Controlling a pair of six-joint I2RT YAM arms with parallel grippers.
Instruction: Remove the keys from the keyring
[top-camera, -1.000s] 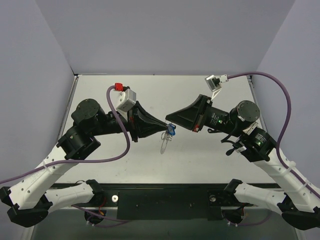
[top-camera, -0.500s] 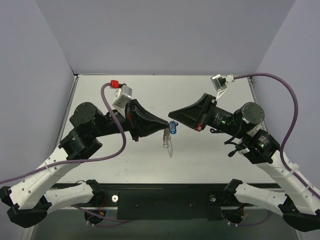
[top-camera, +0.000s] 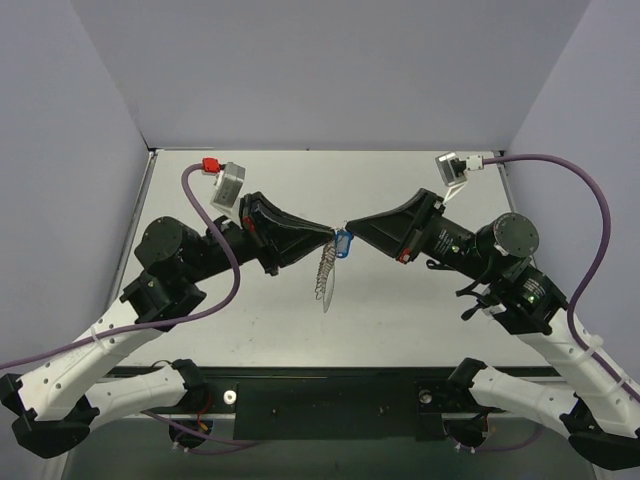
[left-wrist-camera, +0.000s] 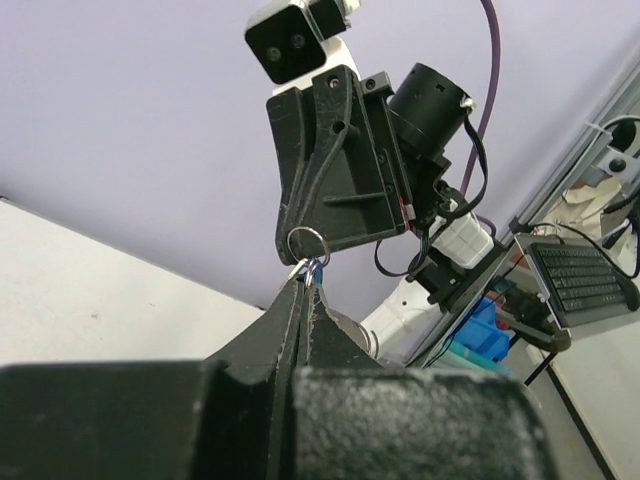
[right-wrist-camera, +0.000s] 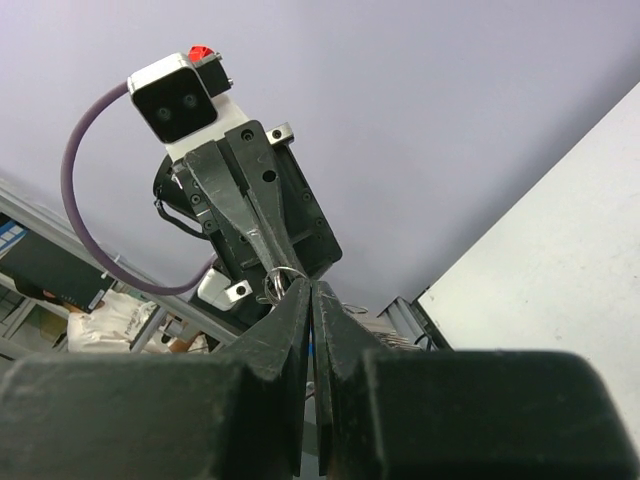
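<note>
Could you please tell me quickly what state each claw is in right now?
Left claw: closed on the silver-grey metal keyring, its coiled wire dangling.
Right claw: closed on the same keyring, beside the tiny blue-headed silver key.

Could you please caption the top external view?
Mid-air, the left pincer and right pincer meet at the blue-headed key, coiled wire dangling below.

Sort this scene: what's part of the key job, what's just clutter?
Job:
- key, blue head
- keyring, dangling
- left gripper and right gripper, both pinched shut at it

Not job:
- purple cables
- keyboard in the background
</note>
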